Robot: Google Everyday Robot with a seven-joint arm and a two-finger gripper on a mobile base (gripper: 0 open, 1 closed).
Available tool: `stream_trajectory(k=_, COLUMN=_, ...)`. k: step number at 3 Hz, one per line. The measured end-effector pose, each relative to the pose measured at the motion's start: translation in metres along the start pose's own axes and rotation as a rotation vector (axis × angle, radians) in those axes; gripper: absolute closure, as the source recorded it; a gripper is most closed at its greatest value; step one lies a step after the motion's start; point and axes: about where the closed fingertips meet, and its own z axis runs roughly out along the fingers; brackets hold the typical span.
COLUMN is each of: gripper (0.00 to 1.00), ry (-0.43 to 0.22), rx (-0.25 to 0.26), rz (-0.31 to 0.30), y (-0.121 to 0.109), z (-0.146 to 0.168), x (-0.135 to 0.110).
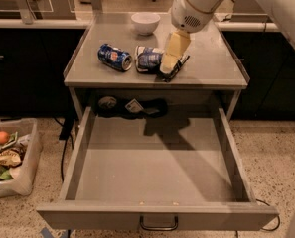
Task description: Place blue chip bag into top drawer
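Observation:
The blue chip bag lies crumpled on the grey cabinet top, just right of a blue soda can. My gripper reaches down from the upper right. Its pale yellow tip is at the bag's right end and covers that part of the bag. I cannot tell whether it touches the bag. The top drawer stands pulled wide open below the cabinet top, with a bare flat bottom and a metal loop handle on its front.
A white bowl stands at the back of the cabinet top. Dark items lie at the drawer's back edge under the top. A clear bin of snacks sits on the floor at the left. Black cabinets flank both sides.

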Motion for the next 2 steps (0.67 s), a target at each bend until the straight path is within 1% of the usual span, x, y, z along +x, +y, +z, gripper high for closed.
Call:
stream_trajectory(k=1, gripper=0.0, ry=-0.004, rx=0.001, rz=-0.002, y=0.0, z=-0.001, x=-0.002)
stream_trajectory(k=2, gripper=0.0, ry=0.0, rx=-0.013, rz=0.022, y=0.003, z=0.01, x=0.005)
